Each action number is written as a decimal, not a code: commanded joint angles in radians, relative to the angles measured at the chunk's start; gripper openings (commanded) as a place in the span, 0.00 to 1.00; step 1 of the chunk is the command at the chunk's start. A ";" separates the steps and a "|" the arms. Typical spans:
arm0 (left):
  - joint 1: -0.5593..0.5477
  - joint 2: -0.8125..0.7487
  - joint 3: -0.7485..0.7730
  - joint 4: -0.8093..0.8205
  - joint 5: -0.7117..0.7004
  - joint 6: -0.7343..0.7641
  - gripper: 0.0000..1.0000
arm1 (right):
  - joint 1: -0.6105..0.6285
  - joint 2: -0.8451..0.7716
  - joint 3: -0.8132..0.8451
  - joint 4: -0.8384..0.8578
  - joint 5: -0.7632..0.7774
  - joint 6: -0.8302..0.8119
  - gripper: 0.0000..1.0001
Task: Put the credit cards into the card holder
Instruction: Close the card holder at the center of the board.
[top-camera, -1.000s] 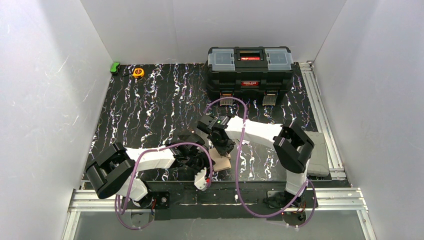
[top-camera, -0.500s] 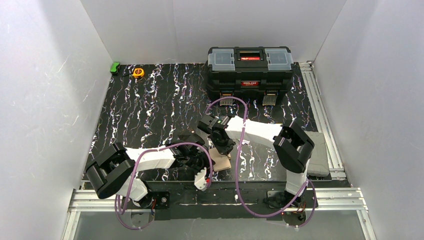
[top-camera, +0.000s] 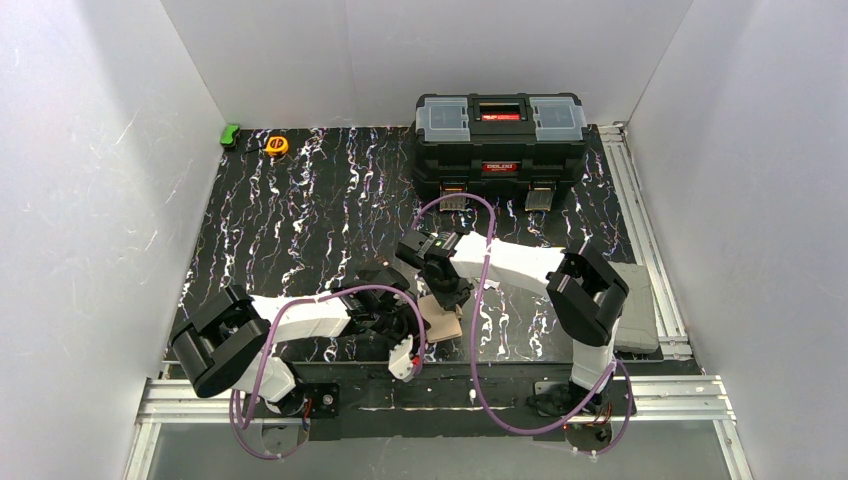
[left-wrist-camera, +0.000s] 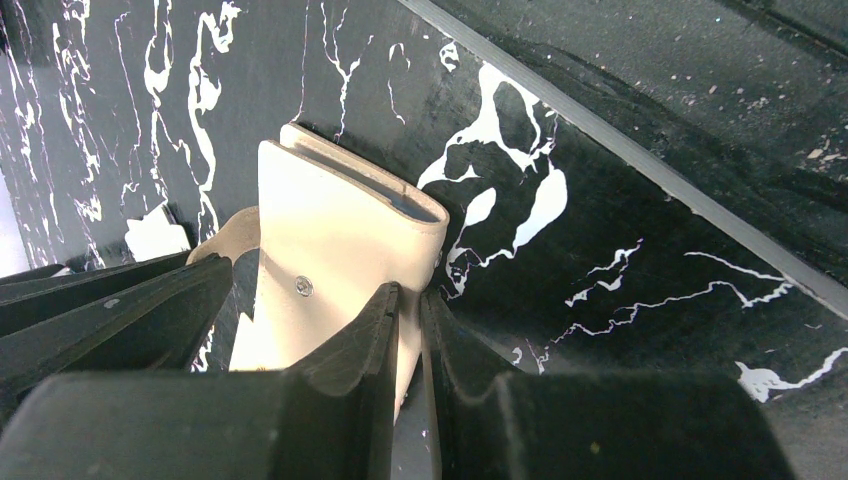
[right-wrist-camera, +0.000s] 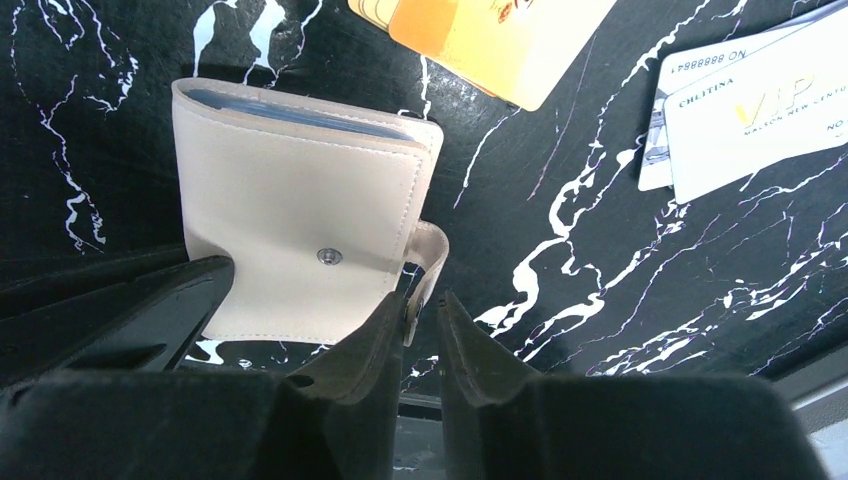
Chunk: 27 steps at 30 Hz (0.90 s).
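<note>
One orange card (right-wrist-camera: 500, 35), right-wrist view only

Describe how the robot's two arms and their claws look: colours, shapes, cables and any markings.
Both the left arm and the right arm have smooth white link shells between bulky black joint housings. A purple cable loops along each. A small green light glows at the right wrist. The left claw and right claw have matte black, ridged, wedge-shaped fingers. No lettering is legible.

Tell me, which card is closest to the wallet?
The orange card, lying just past the cream wallet. The white VIP card lies farther off to the side.
</note>
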 joint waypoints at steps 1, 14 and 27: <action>0.010 0.021 -0.030 -0.167 -0.088 -0.025 0.11 | -0.003 -0.040 0.015 -0.019 0.025 0.018 0.26; 0.010 0.014 -0.036 -0.164 -0.086 -0.025 0.11 | 0.002 -0.060 0.016 -0.013 0.037 0.031 0.12; 0.011 0.014 -0.036 -0.162 -0.086 -0.025 0.11 | 0.002 -0.054 0.003 0.030 -0.040 0.009 0.01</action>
